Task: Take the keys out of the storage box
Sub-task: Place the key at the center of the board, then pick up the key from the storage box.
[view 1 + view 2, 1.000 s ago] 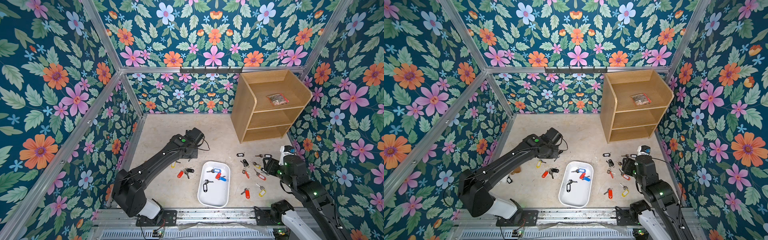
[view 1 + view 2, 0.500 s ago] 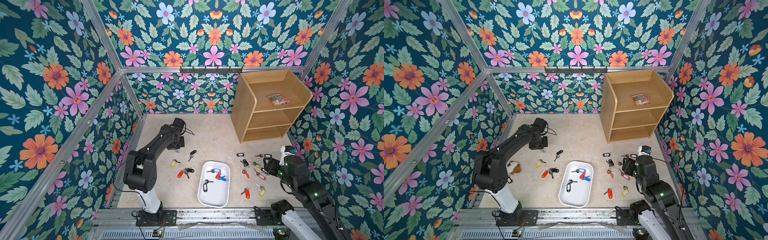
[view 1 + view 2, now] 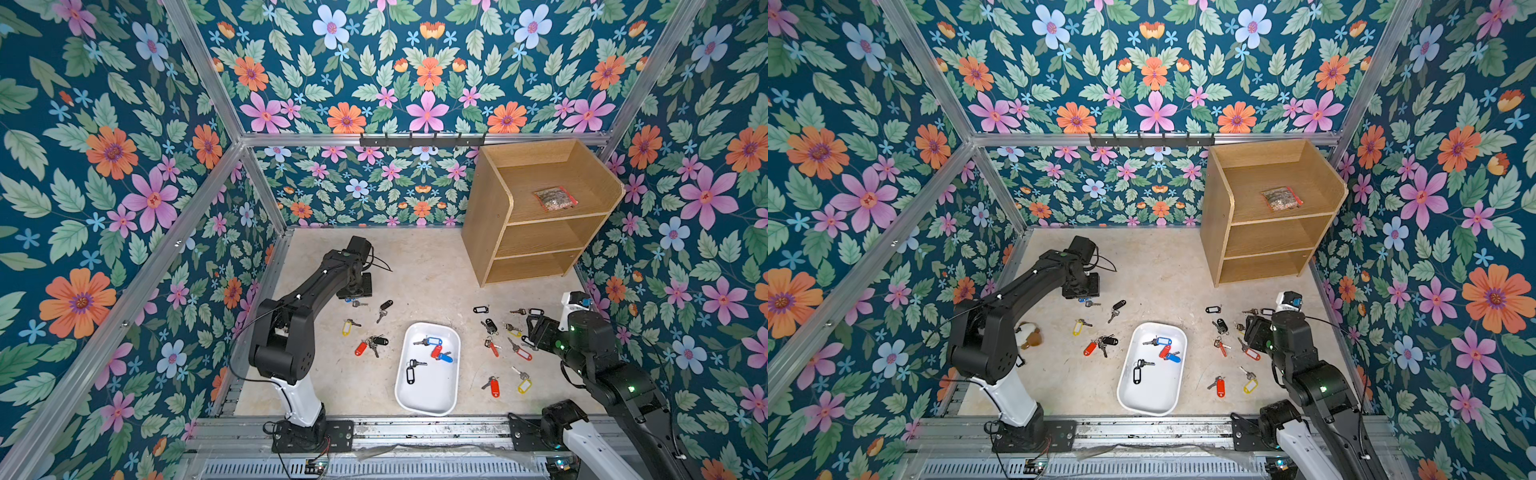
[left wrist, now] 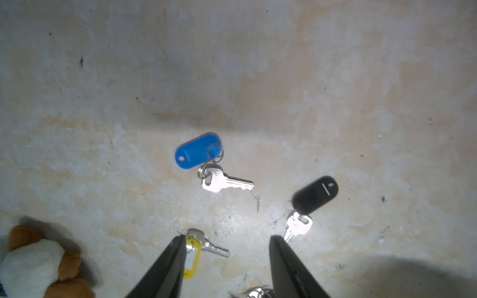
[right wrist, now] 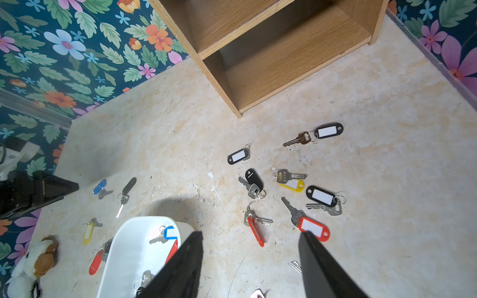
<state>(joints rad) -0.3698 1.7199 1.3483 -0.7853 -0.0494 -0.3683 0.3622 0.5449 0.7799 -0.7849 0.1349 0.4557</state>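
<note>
Beige floor (image 4: 258,64), left gripper (image 4: 227,236) parted, empty

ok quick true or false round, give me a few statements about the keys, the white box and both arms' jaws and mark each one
1. The storage box is empty. False: keys with blue, red and black tags lie in it.
2. The left jaws stand open with nothing between them. True.
3. The right jaws are clamped on a red-tagged key. False: they are open and empty; a red-tagged key lies on the floor near them.
4. A clear packet lies on the top shelf of the wooden unit. True.
5. A blue-tagged key lies on the floor in front of the left jaws. True.
</note>
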